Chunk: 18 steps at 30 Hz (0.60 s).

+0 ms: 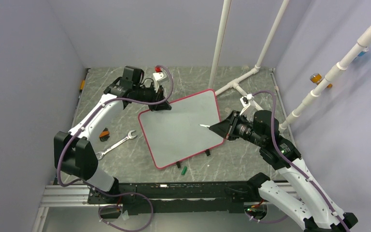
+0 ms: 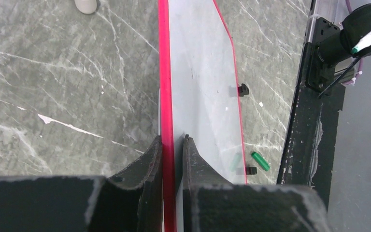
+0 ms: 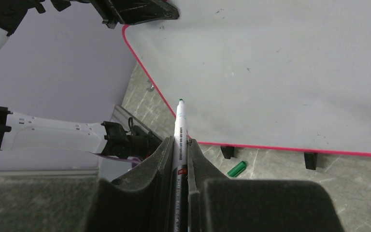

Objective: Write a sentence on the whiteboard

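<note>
The whiteboard (image 1: 181, 128) has a red-pink frame and lies slanted mid-table on two black clip feet (image 1: 207, 153). Its face is blank; no green writing shows in any view. My left gripper (image 1: 163, 104) is shut on the board's far left edge, one finger on each side of the frame (image 2: 173, 139). My right gripper (image 1: 221, 128) is shut on a white marker (image 3: 179, 125) with a green tip. The tip points at the right part of the board (image 3: 280, 72). I cannot tell whether it touches.
A green marker cap (image 1: 184, 169) lies on the table by the board's near edge. A silver wrench (image 1: 116, 144) and a small orange-black object (image 1: 104, 134) lie to the left. White pipes (image 1: 222, 43) rise at the back right.
</note>
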### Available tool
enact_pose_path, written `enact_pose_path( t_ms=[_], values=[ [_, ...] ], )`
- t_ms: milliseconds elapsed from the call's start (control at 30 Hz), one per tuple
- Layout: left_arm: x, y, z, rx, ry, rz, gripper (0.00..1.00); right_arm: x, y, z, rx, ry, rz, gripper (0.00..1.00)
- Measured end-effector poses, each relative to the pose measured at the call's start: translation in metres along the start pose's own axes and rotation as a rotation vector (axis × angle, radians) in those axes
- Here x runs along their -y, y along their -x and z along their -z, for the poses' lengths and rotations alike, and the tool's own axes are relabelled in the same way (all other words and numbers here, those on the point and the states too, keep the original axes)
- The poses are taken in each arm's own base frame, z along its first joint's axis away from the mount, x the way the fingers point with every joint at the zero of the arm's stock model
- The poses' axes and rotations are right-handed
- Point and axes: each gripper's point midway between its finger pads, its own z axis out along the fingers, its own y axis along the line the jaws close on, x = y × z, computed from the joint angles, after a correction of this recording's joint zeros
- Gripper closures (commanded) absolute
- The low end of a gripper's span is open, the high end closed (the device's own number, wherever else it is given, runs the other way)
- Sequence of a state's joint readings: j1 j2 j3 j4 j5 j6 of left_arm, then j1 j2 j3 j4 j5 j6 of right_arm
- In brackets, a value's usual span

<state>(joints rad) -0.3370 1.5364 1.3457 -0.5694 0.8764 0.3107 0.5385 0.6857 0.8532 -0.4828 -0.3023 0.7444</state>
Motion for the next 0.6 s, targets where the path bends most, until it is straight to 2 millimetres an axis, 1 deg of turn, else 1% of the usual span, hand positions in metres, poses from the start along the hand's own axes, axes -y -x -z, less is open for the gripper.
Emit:
enact_pose_path(
  t_ms=[467,533,600],
  values=[
    [-0.001,0.003,-0.005,-0.008,0.033,-0.032,1.00,-0.009,0.000,-0.001,-0.004,0.053,0.080,1.00],
    [-0.001,0.003,-0.005,-0.008,0.034,-0.032,1.00,-0.010,-0.004,-0.006,-0.020,0.052,0.100,1.00],
    [-0.002,0.003,-0.005,-0.009,0.036,-0.033,1.00,-0.016,-0.011,-0.013,-0.048,0.053,0.132,1.00]
  ],
)
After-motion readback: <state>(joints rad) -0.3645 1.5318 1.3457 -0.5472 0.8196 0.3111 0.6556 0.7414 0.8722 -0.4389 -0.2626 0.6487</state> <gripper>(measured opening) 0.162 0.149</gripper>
